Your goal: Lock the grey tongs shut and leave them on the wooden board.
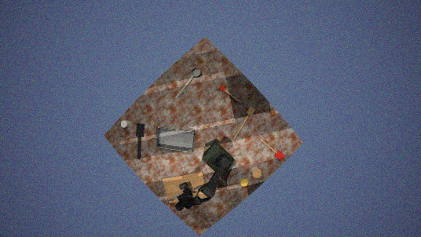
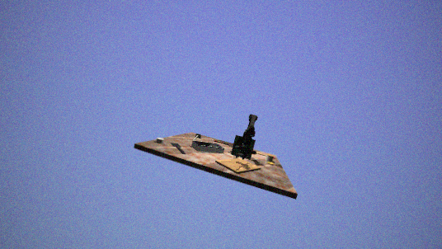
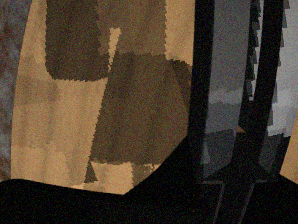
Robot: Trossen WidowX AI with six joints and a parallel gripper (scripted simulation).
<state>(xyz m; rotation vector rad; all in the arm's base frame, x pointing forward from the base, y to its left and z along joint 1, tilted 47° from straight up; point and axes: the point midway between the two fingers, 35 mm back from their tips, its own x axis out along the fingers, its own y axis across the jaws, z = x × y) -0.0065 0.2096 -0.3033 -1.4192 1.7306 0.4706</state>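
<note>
My gripper (image 1: pixel 185 190) (image 3: pixel 201 143) is over the wooden board (image 1: pixel 170 184) (image 2: pixel 227 164) and shut on the grey tongs (image 3: pixel 227 60). In the wrist view a grey face of the tongs runs between the dark fingers, and jagged shadow edges lie on the metal. The board shows below and to the left there, with dark shadows on it. In the top and exterior views I cannot make out the tongs, so their tilt and hinge lock cannot be told. The roasting tin (image 1: pixel 192 140) (image 2: pixel 208 148) has no tongs across it.
A black spatula (image 1: pixel 140 130) (image 2: pixel 178 147) and a white cylinder (image 1: pixel 124 124) (image 2: pixel 159 140) are left of the tin. A ladle (image 1: pixel 196 72), wooden spatula (image 1: pixel 250 111), and red spatula (image 1: pixel 279 154) lie farther off. A yellow round thing (image 1: pixel 244 183) is right of the arm.
</note>
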